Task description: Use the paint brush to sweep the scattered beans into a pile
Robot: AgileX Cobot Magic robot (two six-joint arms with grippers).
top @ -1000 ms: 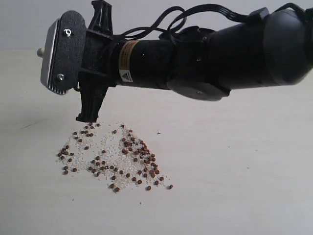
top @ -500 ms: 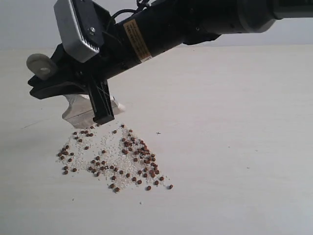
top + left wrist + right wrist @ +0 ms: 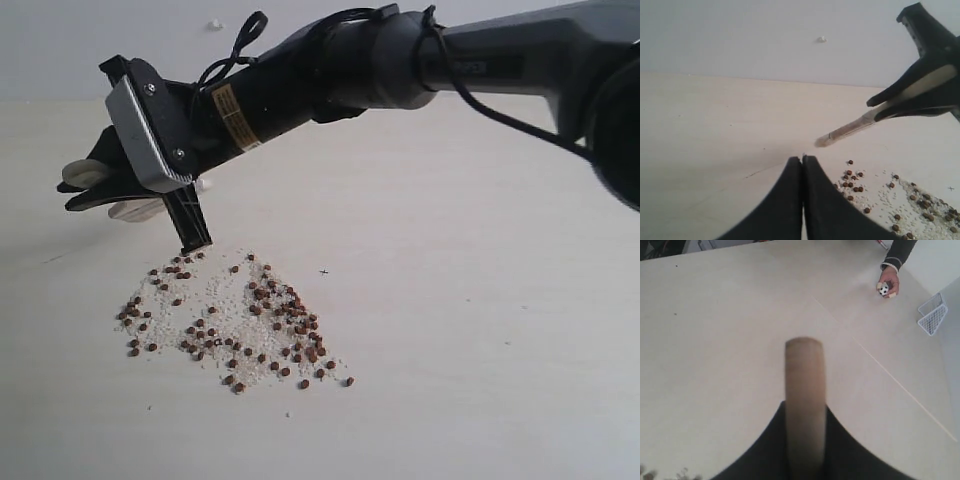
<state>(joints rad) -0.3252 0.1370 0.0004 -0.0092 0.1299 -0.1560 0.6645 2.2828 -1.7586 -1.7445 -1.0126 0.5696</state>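
Note:
The beans (image 3: 235, 320) lie on the pale table as one loose spread patch mixed with fine pale grains, not a dense pile. They also show in the left wrist view as beans (image 3: 855, 182). My right gripper (image 3: 75, 188) reaches across to the left, just above and beyond the patch's far left corner, shut on the paint brush (image 3: 85, 173). The wooden handle (image 3: 804, 375) sticks out past the right gripper (image 3: 804, 407). From the side, the paint brush (image 3: 850, 129) slants down out of the right gripper (image 3: 875, 111) towards the table. My left gripper (image 3: 802, 159) is shut and empty, held up near the beans.
The right arm (image 3: 400, 60) spans the scene above the table. Far off, a person's hand (image 3: 888, 277) holds a small football (image 3: 883, 289) near a white wire goal (image 3: 932, 315). A thin seam (image 3: 890, 380) crosses the tabletop.
The right arm has swung its wrist down and round, carrying the brush to the patch's far left corner, then turned further. The beans and left gripper have not moved.

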